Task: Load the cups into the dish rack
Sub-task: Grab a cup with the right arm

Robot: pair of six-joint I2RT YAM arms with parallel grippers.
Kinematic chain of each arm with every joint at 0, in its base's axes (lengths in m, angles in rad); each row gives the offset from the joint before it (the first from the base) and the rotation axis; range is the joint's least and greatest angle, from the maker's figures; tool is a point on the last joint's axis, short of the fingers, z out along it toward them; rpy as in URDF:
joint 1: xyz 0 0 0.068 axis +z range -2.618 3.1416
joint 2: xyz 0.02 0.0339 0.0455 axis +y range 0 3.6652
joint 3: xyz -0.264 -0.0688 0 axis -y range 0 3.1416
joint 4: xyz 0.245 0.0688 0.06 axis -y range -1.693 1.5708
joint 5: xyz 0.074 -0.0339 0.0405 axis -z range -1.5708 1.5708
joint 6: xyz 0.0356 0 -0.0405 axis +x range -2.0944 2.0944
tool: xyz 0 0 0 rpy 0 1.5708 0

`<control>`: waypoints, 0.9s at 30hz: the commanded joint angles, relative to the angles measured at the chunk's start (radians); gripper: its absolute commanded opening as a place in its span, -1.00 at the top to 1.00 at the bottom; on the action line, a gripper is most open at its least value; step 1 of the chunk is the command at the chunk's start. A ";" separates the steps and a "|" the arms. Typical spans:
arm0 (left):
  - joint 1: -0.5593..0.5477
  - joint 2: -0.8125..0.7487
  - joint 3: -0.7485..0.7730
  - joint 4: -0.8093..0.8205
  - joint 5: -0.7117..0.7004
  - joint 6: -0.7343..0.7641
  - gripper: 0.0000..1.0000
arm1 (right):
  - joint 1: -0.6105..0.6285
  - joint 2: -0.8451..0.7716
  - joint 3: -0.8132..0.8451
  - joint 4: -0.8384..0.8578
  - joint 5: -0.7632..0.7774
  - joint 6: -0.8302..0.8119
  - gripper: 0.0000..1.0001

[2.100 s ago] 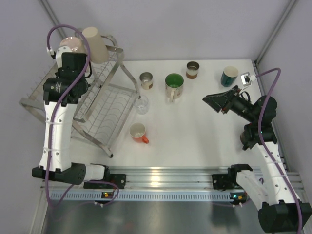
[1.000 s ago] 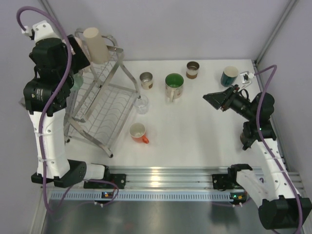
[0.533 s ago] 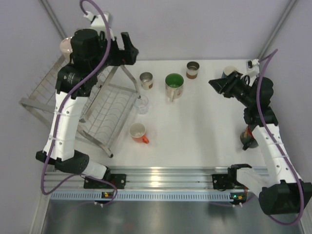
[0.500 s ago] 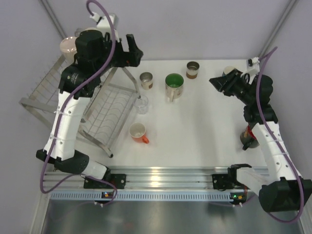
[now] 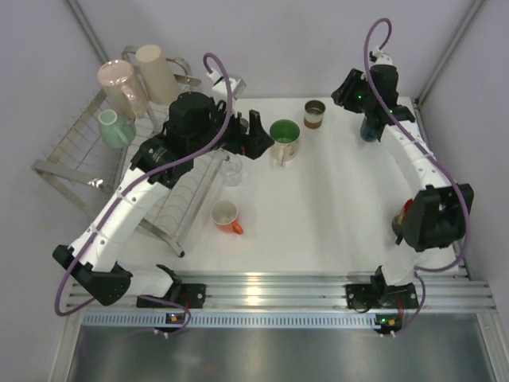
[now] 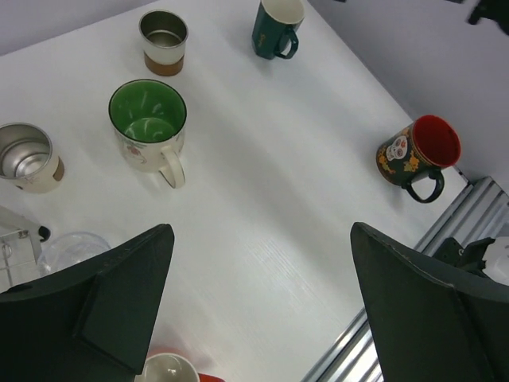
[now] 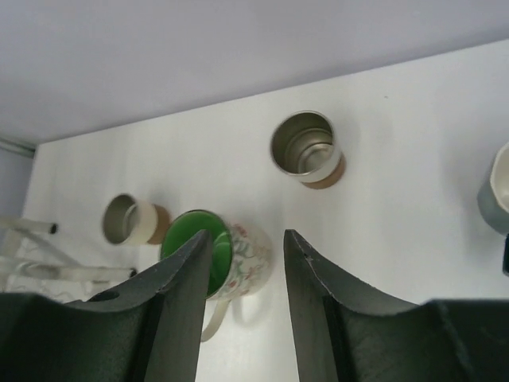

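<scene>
Fingers (image 6: 119, 294) of my left gripper (image 6: 258, 263) stand wide apart and hold nothing; in the wrist view they frame bare white table (image 6: 262, 191). Above them, toward the upper left of that frame, sits the green-inside mug (image 6: 147, 119), with a steel cup (image 6: 28, 155) at the left edge and a brown-banded cup (image 6: 163, 40) at the top. The clear glass (image 6: 67, 251) sits just beside my left finger, and the orange-handled cup (image 6: 171, 370) peeks in at the bottom. My right gripper (image 7: 246, 239) is partly apart, also empty, touching nothing, with table showing in the gap. The dark teal mug (image 6: 277, 24) stands at the top of the left wrist frame, and a red-inside mug (image 6: 417, 155) stands at the right, near the table's edge, where the metal rail (image 6: 469, 223) runs across the lower right corner. Between the green-inside mug and the red-inside mug the table lies open. From above, the dish rack (image 5: 159, 183) fills the left, with a pink cup (image 5: 119, 83), a beige cup (image 5: 155, 72) and a teal cup (image 5: 115, 127) on its upper part.
</scene>
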 commanded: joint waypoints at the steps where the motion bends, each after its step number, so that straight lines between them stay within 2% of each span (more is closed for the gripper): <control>1: -0.001 -0.120 -0.071 0.198 0.027 -0.064 -0.97 | 0.014 0.165 0.138 -0.079 0.133 -0.065 0.16; 4: -0.001 -0.156 -0.115 0.235 0.034 -0.079 -0.97 | 0.023 0.297 0.243 -0.102 0.161 -0.077 0.15; 8: -0.003 -0.202 -0.174 0.288 0.054 -0.063 -0.97 | 0.037 0.395 0.266 -0.012 0.173 -0.086 0.07; 11: -0.001 -0.238 -0.212 0.327 0.043 -0.060 -0.97 | 0.039 0.487 0.315 -0.031 0.213 -0.068 0.05; 24: -0.001 -0.232 -0.240 0.344 0.094 -0.075 -0.95 | 0.046 0.613 0.321 0.165 0.225 0.082 0.00; 27: -0.001 -0.232 -0.235 0.344 0.086 -0.065 -0.94 | 0.048 0.676 0.395 0.116 0.247 0.105 0.01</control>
